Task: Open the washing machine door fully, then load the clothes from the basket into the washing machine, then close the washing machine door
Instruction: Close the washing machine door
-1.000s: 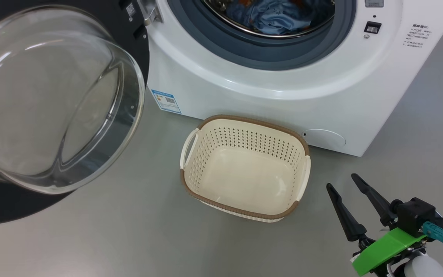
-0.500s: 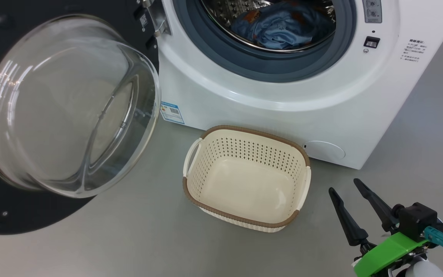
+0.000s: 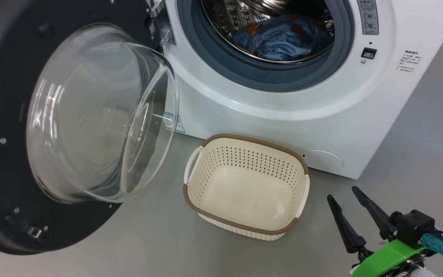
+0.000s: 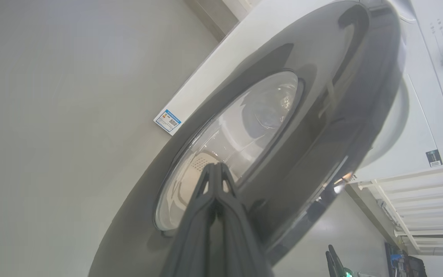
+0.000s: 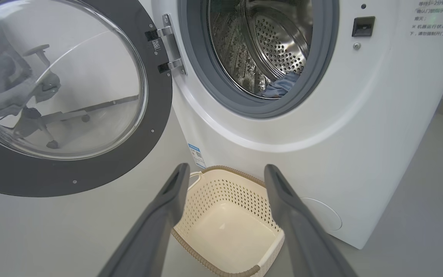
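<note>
The washing machine (image 3: pixel 283 127) is a white front-loader with its washing machine door (image 3: pixel 2 115) swung out to the left, a black rim around a clear glass bowl. Light blue clothes (image 3: pixel 283 38) lie inside the steel drum. The cream basket (image 3: pixel 244 139) stands on the floor in front, with nothing in it. My left gripper (image 4: pixel 215 166) is shut, its tips at the door's (image 4: pixel 321 115) outer face by the window. My right gripper (image 3: pixel 341 192) hangs open to the right of the basket (image 5: pixel 225 192), fingers empty (image 5: pixel 226 169).
Grey floor spreads around the machine. A round cover (image 3: pixel 323 159) sits low on the front, just behind the basket. A blue label (image 5: pixel 195 154) marks the lower left corner. A white rack (image 4: pixel 417 184) stands beside the machine in the left wrist view.
The head camera has tilted up, shifting the whole picture down. The door has swung in toward the machine's opening, its glass bowl now covering the blue label. The right gripper has stayed put.
</note>
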You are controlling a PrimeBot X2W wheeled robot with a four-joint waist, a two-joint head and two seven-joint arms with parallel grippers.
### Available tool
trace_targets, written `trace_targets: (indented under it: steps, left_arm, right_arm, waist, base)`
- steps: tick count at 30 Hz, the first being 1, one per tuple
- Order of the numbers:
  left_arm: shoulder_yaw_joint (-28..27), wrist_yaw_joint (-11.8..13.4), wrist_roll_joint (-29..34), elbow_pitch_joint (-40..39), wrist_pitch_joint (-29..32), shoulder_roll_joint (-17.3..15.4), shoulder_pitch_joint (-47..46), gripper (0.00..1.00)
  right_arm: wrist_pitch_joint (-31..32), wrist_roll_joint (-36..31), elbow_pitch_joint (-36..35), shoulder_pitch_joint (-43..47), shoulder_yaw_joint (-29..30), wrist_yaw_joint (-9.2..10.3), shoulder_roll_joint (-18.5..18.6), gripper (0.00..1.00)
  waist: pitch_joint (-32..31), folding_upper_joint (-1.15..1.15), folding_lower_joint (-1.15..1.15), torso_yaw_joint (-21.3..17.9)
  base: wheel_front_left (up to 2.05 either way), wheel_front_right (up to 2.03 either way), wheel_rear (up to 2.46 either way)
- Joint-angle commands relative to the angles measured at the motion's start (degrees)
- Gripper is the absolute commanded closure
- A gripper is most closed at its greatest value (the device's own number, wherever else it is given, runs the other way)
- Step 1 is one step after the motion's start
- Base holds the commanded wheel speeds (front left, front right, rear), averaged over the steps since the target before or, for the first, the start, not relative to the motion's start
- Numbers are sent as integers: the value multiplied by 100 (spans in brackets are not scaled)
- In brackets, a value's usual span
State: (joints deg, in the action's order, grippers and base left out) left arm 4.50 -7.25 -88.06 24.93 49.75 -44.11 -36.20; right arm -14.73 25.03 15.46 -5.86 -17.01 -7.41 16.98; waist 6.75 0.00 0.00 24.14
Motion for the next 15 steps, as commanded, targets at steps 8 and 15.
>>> trace_targets:
  steps: [8,15]
  left_arm:
    - [-35,-24,-140,-802,380,-310,45,100]
    - [60,-24,-199,-1217,548,-273,123,100]
  right_arm:
    - [-27,13,-132,190,-49,-8,-21,0]
    - [-27,12,-136,255,-54,-8,-83,0]
  waist:
    - [-181,0,0,-38]
    - [-280,0,0,-130]
  base:
    - [0,0,0]
    - [0,0,0]
